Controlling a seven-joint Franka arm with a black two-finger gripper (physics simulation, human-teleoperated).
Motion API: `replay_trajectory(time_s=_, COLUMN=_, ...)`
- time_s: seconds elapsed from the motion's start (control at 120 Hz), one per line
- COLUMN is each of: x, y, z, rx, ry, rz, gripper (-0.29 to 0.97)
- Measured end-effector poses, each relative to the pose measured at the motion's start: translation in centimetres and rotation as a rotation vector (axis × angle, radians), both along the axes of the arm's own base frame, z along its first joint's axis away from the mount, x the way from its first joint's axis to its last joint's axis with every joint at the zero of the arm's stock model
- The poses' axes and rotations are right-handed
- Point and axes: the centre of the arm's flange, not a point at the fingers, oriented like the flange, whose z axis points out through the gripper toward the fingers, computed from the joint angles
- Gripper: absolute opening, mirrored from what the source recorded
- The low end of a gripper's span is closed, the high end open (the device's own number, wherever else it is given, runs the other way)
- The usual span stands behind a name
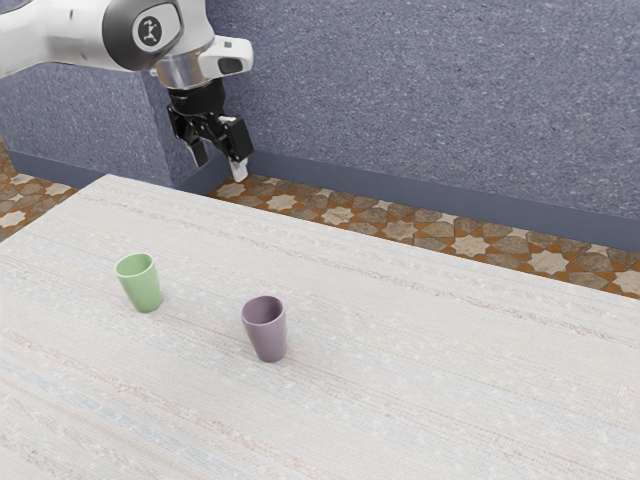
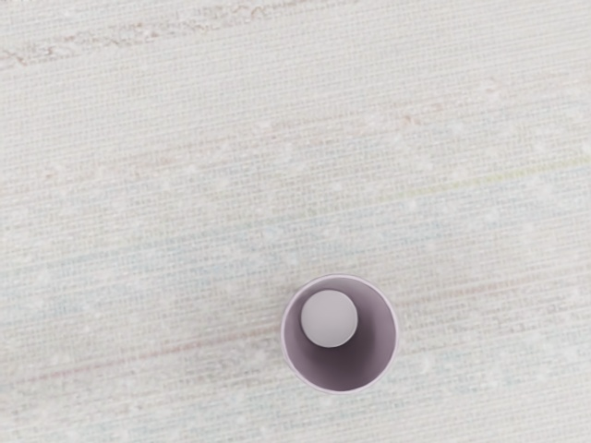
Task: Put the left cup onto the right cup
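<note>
A green cup (image 1: 139,282) stands upright on the pale table (image 1: 420,360), toward the exterior view's left. A mauve cup (image 1: 265,327) stands upright a little to its right and nearer the front. My gripper (image 1: 219,156) hangs high above the table's far edge, well above and behind both cups, open with nothing between its fingers. In the wrist view I look straight down into the mauve cup (image 2: 339,333), seeing its round rim and pale bottom.
A blue-grey wall runs behind the table, with a patterned tile floor (image 1: 480,235) between them. Bare tabletop (image 2: 277,138) spreads around the cups on every side.
</note>
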Motion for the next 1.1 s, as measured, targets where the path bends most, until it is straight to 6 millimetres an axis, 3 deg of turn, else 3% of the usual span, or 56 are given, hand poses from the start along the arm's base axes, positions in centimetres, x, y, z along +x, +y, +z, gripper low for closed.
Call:
replay_trajectory(time_s=0.442, x=-0.3, y=0.2, z=-0.4, rx=0.002, ry=0.023, rz=-0.004, gripper=0.68)
replay_trajectory(time_s=0.758, x=-3.1, y=2.4, z=-1.9, rx=-0.006, ry=0.069, rz=0.034, gripper=0.68)
replay_trajectory(time_s=0.883, x=-4.0, y=4.1, z=-2.6, rx=-0.004, ry=0.078, rz=0.062, gripper=0.68)
replay_trajectory(time_s=1.1, x=-5.2, y=9.0, z=-4.7, rx=0.015, ry=0.098, rz=0.141, gripper=0.68)
